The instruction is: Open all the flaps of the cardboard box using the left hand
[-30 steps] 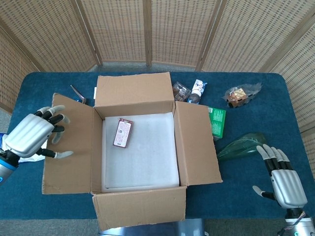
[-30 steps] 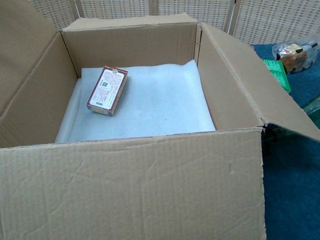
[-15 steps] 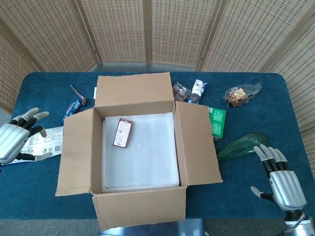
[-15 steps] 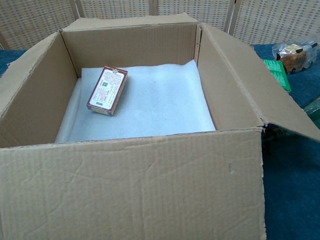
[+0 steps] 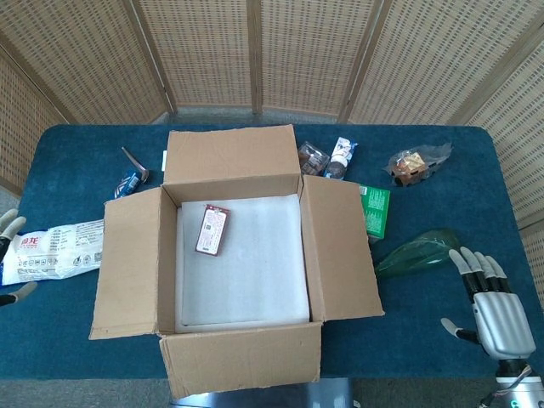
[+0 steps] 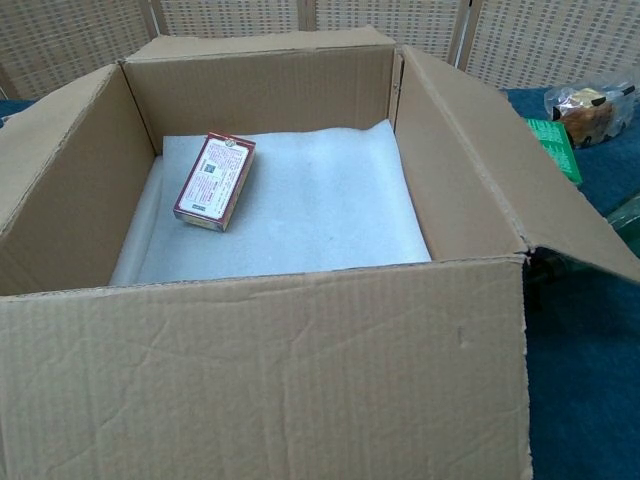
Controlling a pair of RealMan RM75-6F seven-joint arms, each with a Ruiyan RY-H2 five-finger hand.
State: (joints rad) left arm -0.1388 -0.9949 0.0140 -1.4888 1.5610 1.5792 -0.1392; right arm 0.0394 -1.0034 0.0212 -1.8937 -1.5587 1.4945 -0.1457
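The brown cardboard box [image 5: 240, 268] sits mid-way across the blue surface [image 5: 425, 331], all four flaps folded outward, with a small red rectangular carton [image 5: 212, 229] lying on white foam inside. The left robot hand [image 5: 8, 259] shows only fingertips at the far-left edge, so I cannot tell its state; it touches nothing visible. The right robot hand [image 5: 493, 310] hovers at the near right, fingers spread, holding nothing.

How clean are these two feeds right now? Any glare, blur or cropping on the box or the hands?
Head view: even, soft light, sharp, no glare; cardboard box fully framed, right hand clear, left hand cropped at the frame edge. Chest view: the box's near flap fills the foreground and blocks the table; red packet on the foam liner is sharp; neither hand appears.
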